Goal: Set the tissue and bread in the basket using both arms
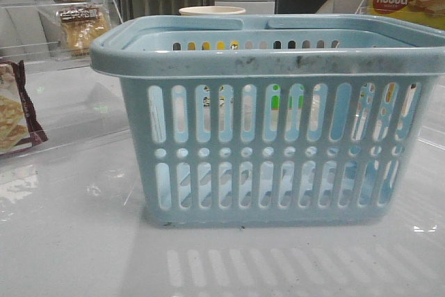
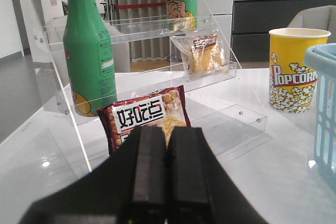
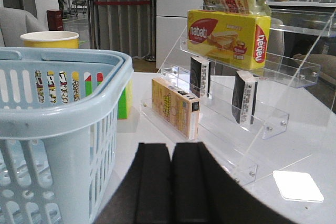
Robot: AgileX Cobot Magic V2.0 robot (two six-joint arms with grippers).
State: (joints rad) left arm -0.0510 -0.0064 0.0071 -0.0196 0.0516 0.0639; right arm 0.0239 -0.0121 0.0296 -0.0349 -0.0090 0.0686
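Note:
The light-blue basket stands in the middle of the table, and nothing shows inside it; it also shows in the right wrist view and its edge in the left wrist view. The bread in its clear packet leans on the left acrylic shelf. Two small black tissue packs stand upright on the right acrylic shelf. My left gripper is shut and empty, low, in front of the maroon bag. My right gripper is shut and empty beside the basket. Neither gripper shows in the front view.
A maroon-edged pastry bag and a green bottle sit on the left shelf. A popcorn cup stands behind the basket. The yellow nabati box and a tan box sit on the right shelf.

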